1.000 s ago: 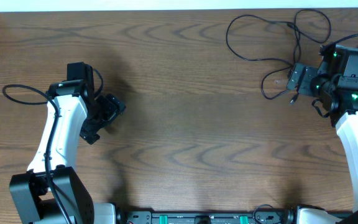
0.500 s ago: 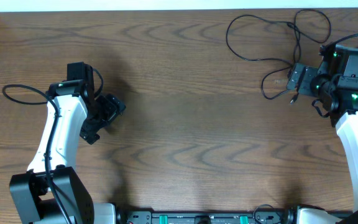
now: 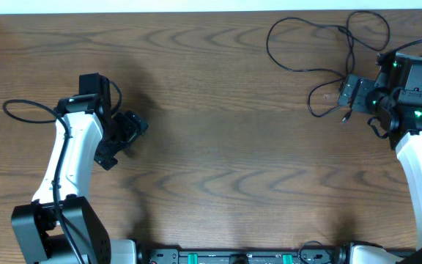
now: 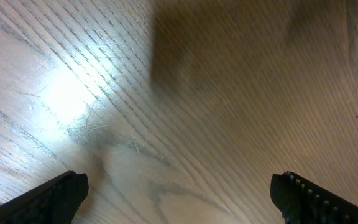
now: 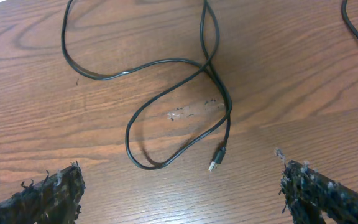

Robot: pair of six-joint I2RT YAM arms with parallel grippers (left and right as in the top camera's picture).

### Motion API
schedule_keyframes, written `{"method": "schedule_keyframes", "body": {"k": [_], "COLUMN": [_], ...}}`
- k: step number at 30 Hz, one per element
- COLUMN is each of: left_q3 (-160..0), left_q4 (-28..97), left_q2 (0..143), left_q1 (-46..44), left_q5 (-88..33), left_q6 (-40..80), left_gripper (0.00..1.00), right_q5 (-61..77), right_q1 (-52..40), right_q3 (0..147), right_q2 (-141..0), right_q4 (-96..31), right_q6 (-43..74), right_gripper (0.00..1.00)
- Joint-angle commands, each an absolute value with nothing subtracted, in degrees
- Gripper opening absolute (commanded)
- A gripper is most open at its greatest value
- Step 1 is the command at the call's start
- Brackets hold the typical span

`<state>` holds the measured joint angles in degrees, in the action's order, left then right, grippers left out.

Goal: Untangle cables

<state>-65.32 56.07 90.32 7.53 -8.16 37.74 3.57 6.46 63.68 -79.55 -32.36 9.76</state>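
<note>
Two grippers were in view, both with fingers spread wide and nothing between them. The right gripper [image 5: 180, 186] hung over the cables [image 5: 212, 65], a tangle of thin black cord lying on the wooden table [image 3: 233, 147] just ahead of its fingertips, not touching them. One closed loop lay there, ending in one small plug [image 5: 214, 163] slightly to the right of the midline between the fingers. A second black stretch [image 5: 353, 26] crossed farther ahead to the right; whether it was a separate cord could not be told. The left gripper [image 4: 179, 186] faced only bare wood, with the cables well apart from it across the table.
</note>
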Motion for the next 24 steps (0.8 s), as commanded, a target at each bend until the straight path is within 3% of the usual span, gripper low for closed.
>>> {"method": "schedule_keyframes", "body": {"k": [1, 11, 24], "left_q3": [-65.12, -62.19, -28.23], "left_q4": [56.21, 50.57, 10.83], "left_q2": [90.3, 88.68, 63.2], "left_q1": [7.53, 7.29, 7.25], "left_q5": [-6.76, -7.01, -8.19], "left_q6": [38.24, 38.24, 36.88], "left_gripper": [0.99, 0.99, 0.99], "right_q5": [3.36, 3.36, 3.36], "right_q1": [6.39, 6.39, 6.39], "right_q3": [63.86, 63.86, 63.86], "right_q2": [-79.42, -79.42, -79.42], "right_q4": [-32.6, -32.6, -32.6], "right_q6": [8.91, 8.91, 8.93], "right_gripper": [0.99, 0.99, 0.99]}}
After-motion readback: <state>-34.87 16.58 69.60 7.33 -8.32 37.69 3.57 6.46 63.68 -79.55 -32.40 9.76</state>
